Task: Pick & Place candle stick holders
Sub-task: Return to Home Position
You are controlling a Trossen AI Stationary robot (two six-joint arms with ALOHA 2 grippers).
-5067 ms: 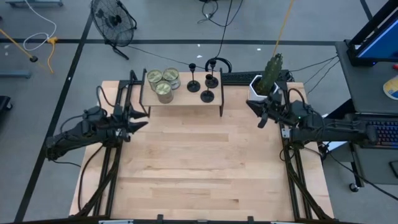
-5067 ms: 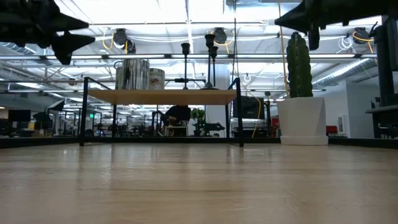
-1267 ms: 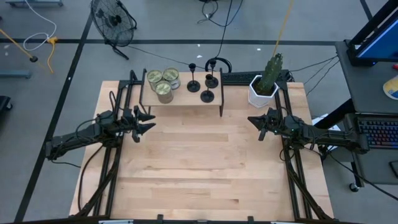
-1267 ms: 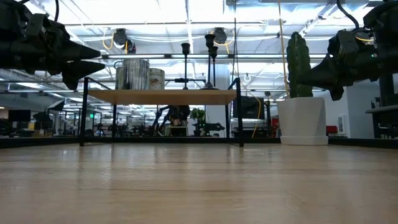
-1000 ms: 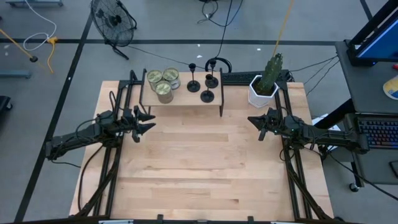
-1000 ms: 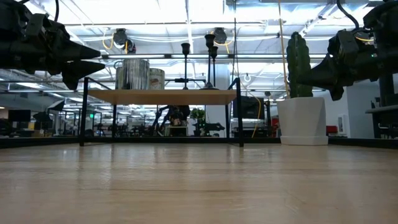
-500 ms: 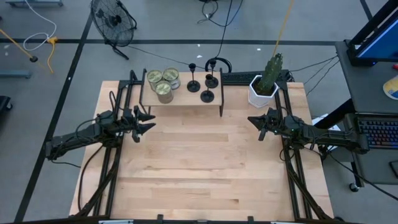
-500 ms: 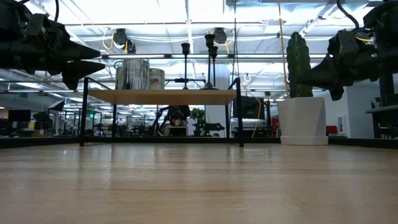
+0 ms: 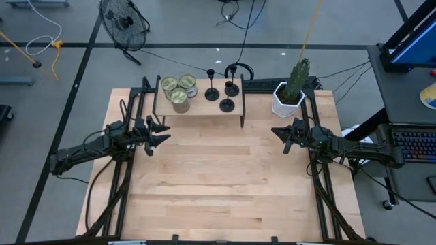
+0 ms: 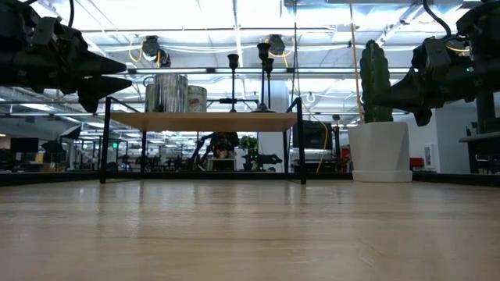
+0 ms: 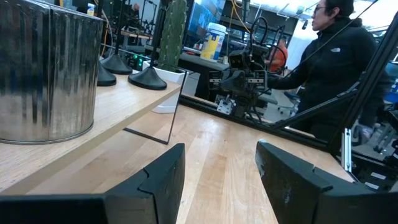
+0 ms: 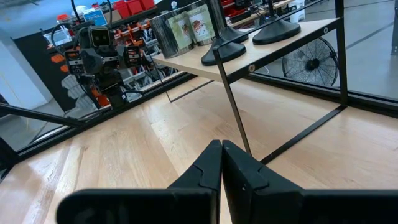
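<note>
Three tin cans sit on the shelf; a potted cactus stands beside it.

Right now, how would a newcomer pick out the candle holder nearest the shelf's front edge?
At the wooden table's far end stands a low shelf, tins on its left. Three black candle holders stand on its right; this one alone sits at the front edge.

Grey floor crossed by black tape lines surrounds the table, with a floor fan at far left and a desk with a keyboard at right. Bright ceiling lights run overhead, and a person in a dark jacket is beyond the table
</note>
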